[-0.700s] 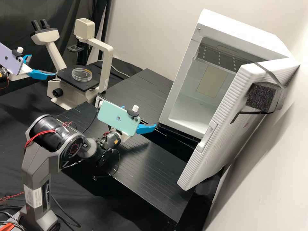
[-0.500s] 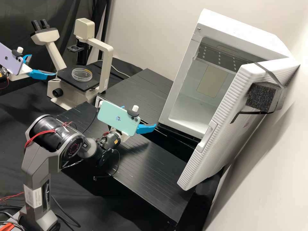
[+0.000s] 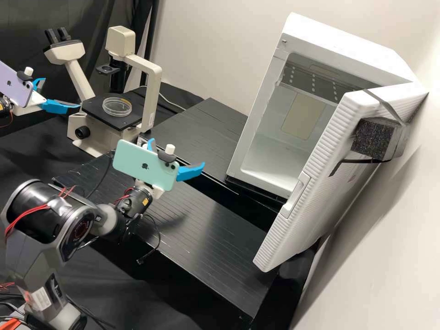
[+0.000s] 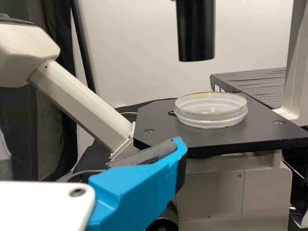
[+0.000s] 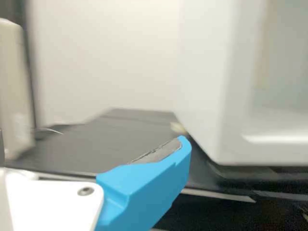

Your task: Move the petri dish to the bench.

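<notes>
The left end effector (image 3: 62, 93) gaped near the microscope's (image 3: 151, 87) dish (image 3: 117, 107); the right end effector (image 3: 178, 152), also open, seemingly hung above the worktop (image 3: 206, 247).

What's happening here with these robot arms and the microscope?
The job is moving a petri dish to the bench. For now it sits on the microscope's stage, held by nothing. The left tool is open near the microscope; the right tool, also open and empty, hangs over the bench near an open white cabinet.
</notes>
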